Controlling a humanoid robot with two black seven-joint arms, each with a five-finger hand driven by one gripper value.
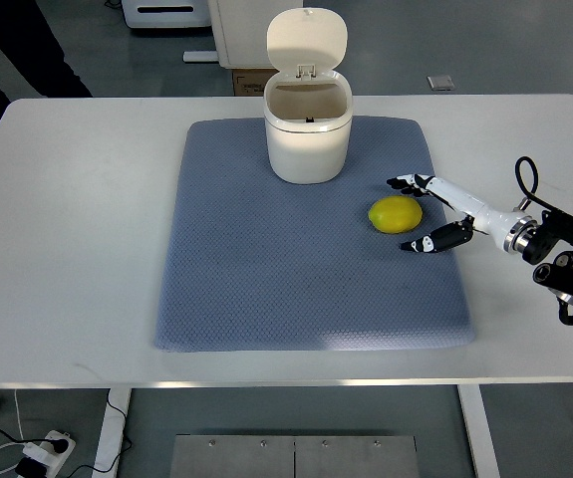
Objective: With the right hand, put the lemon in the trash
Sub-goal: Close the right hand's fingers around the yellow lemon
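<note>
Top view shows the lemon point(396, 214) lying on the blue mat point(266, 279) just right of the open white trash bin point(308, 134), while the right hand point(443, 212) sits beside it with fingers point(402, 183) spread, holding nothing.

The right hand point(435, 212) has a slim white shell over its back and palm, with black fingers point(403, 183) and a black thumb showing pale spots near the tips. A silvery metal ring forms the wrist point(514, 237). Behind it the forearm point(568, 261) is black and blocky, built of rounded housings with small bright fittings. A thin black cable point(526, 177) loops up from the forearm. At the top left corner a person point(12, 50) shows only as dark clothing.
</note>
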